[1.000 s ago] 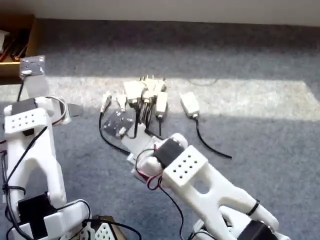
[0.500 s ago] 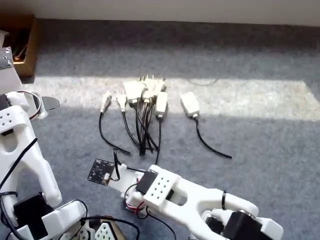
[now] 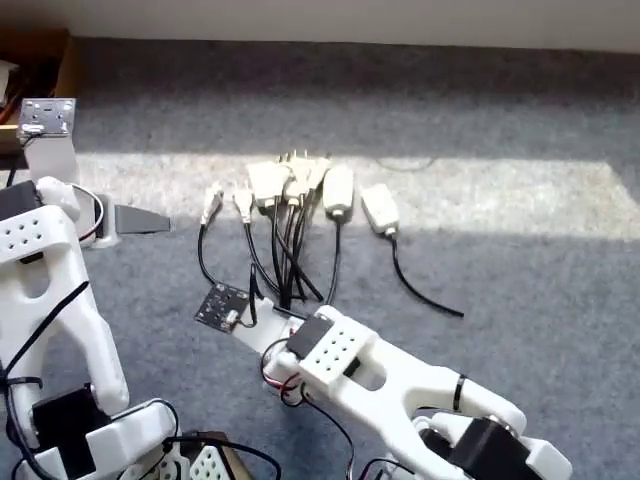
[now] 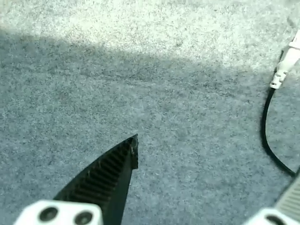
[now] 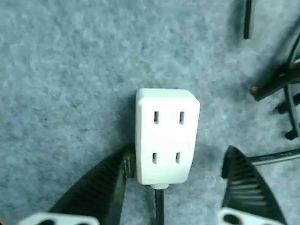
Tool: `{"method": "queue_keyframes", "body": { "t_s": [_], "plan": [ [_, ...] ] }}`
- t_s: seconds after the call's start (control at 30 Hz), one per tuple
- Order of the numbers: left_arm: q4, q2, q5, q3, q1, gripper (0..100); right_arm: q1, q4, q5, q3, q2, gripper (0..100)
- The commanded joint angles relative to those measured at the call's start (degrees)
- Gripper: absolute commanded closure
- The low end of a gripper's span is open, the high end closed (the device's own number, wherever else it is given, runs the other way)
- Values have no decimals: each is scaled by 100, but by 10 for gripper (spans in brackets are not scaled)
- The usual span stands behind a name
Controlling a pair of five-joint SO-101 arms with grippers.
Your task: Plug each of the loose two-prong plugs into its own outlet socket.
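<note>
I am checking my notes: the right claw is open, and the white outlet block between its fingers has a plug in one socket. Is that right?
Not quite. In the right wrist view both sockets of the white outlet block are empty; the right claw is open.

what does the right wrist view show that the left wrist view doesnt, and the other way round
Right wrist view: a white outlet block with two empty two-slot sockets, lying between the right gripper's open fingers, plus black cables to one side.
Left wrist view: a loose white plug on a black cord, and carpet partly in sunlight.
Both: grey carpet and the arm's own black fingers.
</note>
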Motion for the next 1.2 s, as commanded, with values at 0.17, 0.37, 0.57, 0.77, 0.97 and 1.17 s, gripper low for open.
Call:
{"method": "queue_keyframes", "body": {
  "t_s": [0.17,0.37,0.57,0.77,0.97,1.17],
  "plan": [
    [70,-171,-62,-242,101,514,303,980,-79,-629,-1209,561],
    [79,-145,-53,-198,295,514,1068,2079,-246,-1015,-2712,561],
    [35,804,-53,-330,734,515,4163,2343,-70,-646,-3811,561],
    [62,2536,-53,-1692,1385,515,5508,1086,-202,1218,-4171,561],
    [422,4242,-70,-3749,1763,516,5499,470,-211,2220,-4576,561],
    [1345,5675,-79,-5842,1745,680,5499,462,-211,2273,-4681,561]
  ]
}}
